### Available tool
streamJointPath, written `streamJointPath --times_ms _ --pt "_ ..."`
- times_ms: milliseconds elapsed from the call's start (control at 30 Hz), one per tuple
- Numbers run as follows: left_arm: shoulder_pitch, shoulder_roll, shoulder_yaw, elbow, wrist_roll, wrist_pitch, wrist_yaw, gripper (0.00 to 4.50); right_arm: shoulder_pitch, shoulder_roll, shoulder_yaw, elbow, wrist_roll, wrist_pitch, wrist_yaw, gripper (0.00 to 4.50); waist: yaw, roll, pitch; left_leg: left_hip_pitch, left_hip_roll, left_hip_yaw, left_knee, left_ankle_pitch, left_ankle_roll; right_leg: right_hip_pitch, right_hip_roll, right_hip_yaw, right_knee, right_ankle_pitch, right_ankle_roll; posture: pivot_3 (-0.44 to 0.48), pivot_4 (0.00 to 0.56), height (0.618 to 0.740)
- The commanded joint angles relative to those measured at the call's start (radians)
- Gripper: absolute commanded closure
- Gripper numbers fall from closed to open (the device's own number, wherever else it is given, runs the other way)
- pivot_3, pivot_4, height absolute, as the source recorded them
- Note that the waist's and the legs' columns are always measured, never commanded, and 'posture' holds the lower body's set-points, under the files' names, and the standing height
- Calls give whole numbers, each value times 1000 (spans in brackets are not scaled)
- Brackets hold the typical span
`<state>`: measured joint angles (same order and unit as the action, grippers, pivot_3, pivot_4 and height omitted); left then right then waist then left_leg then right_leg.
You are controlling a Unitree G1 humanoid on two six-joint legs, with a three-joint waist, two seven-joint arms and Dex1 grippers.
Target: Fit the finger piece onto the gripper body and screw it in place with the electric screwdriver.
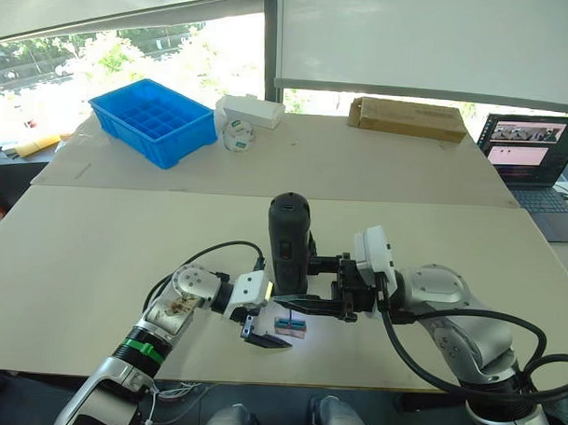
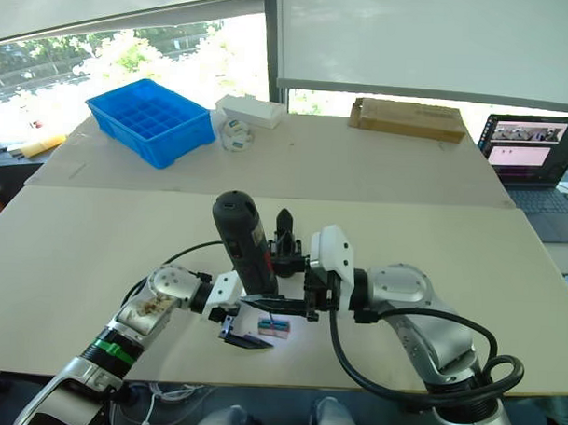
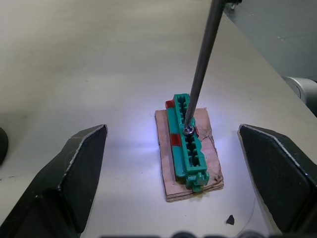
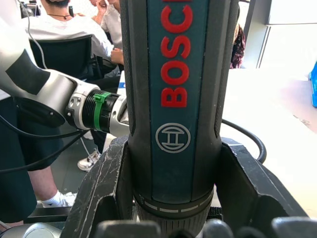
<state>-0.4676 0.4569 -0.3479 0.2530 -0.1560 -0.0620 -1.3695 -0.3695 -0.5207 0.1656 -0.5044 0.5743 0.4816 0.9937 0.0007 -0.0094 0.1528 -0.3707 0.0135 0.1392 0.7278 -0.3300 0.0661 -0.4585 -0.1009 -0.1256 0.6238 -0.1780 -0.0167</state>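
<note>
Right tool [image 1: 304, 305] is clamped on the electric screwdriver [image 1: 289, 242], fingers pressed against both sides of its black barrel just above the ringed collar, holding it upright near the front edge of the tabletop [image 1: 115, 253]. Its thin metal bit [image 3: 200, 69] points down and its tip rests on a screw sitting in a green slotted holder [image 3: 188, 144], which is mounted on a small brown block [image 3: 210, 166] lit bluish-white by the driver's lamp. Left tool [image 1: 263, 339] hovers low just beside that block with its two black fingers [image 3: 79, 168] spread apart, one on each side of the block, gripping nothing. The gripper body [image 2: 285, 233] stands on the tabletop just behind the screwdriver; I cannot pick out the finger piece. The screwdriver looks rigid and fairly heavy for its width, with a smooth casing that may slip, so a firm mid-barrel grip suits it; the screw is tiny and easily dropped. Red letters on the barrel read "BOSCH", partly cropped, above a circular logo.
</note>
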Motion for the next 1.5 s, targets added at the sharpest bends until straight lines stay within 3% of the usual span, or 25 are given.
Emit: streamJointPath --times_ms 33,1267,1500 --pt "-16 -3 5 -28 -6 -3 1 0 0 5 -11 -21 11 -34 3 2577 0 0 0 0 0 0 0 0 0 0 0 0 0 0 0 0 150 738" --pt "-15 -9 10 -22 -2 -6 23 0 -1 -2 8 -37 -4 -46 3 2577 0 0 0 1 0 0 0 0 0 1 0 0 0 0 0 0 150 738" --pt "51 47 85 -147 -61 86 67 0 -58 -10 -57 -90 114 46 -40 2577 -5 0 0 1 0 0 0 0 0 1 0 0 0 0 0 0 150 738"
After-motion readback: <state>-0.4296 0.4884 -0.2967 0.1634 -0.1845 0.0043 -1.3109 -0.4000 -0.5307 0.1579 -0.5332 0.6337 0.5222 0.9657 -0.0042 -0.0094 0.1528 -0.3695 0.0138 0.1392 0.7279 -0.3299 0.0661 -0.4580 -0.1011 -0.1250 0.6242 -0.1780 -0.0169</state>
